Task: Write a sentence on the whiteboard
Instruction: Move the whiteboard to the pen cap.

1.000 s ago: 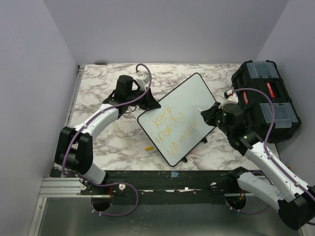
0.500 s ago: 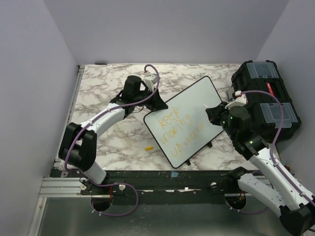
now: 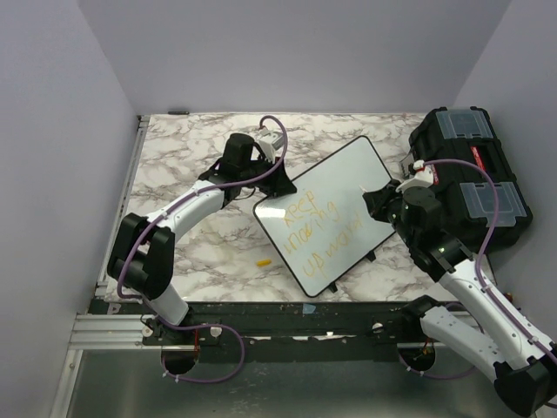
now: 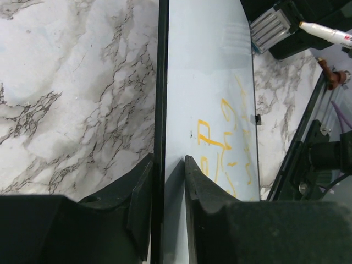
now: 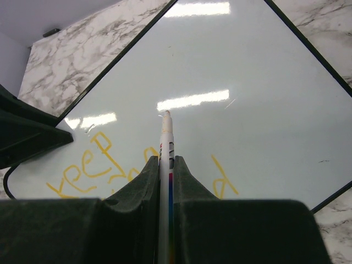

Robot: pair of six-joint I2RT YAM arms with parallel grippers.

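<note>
1. Top external view: the whiteboard (image 3: pixel 348 187) sits at a diagonal near the middle of the marble tabletop (image 3: pixel 191 244). The sentence (image 3: pixel 318 231) runs in faint yellow-orange across its lower-left half, three short lines starting "keep".
2. The left gripper (image 3: pixel 275 185) is at the board's left corner. The left wrist view shows its jaws a little spread, one on each side of the black rim, with a sliver of gap on the face side (so straddling rather than clamping, as far as I can see).
3. The right gripper (image 3: pixel 376 198) is pinching the marker (image 5: pixel 166 143) tight, with the tip aimed over the board's face above the writing. I can't tell from the wrist view whether the tip is touching.
4. My read is that the step in hand is opening the left gripper to let go of the board. To do it well, I'd get the board properly settled first, because a loose board could shift as the jaws let go. Then open wide and go slow, since the jaws sit on both sides of the rim.
5. For room, the upper-right half of the board is bare, so that's where any new strokes should go. The black toolbox (image 3: pixel 470 174) is just beside the right arm, so that elbow has little room to swing right. Watch the rim near the tip too. There's more open marble to the left and far side, apart from a small yellow bit (image 3: pixel 262 261) lying near the board's lower-left edge.
</note>
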